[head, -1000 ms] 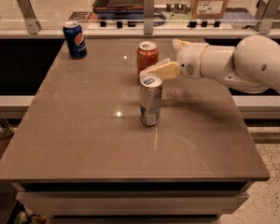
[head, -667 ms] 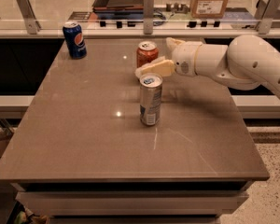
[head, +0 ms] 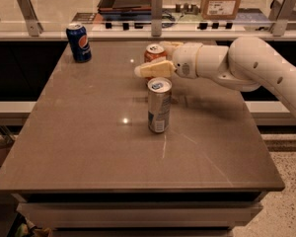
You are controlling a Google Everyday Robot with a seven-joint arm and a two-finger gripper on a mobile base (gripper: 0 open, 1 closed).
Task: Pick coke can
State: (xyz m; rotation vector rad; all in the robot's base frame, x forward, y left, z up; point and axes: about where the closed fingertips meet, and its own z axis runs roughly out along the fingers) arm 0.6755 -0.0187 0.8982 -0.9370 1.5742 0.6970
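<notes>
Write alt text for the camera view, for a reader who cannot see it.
A white robot arm brings its gripper from the right to the coke can at the back of the table; a silver can stands nearer, a Pepsi can back left.

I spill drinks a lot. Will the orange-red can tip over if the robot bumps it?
Maybe. The coke can stands upright, so a sideways nudge from the gripper at it could tip it. Its smooth round side might slip.
</notes>
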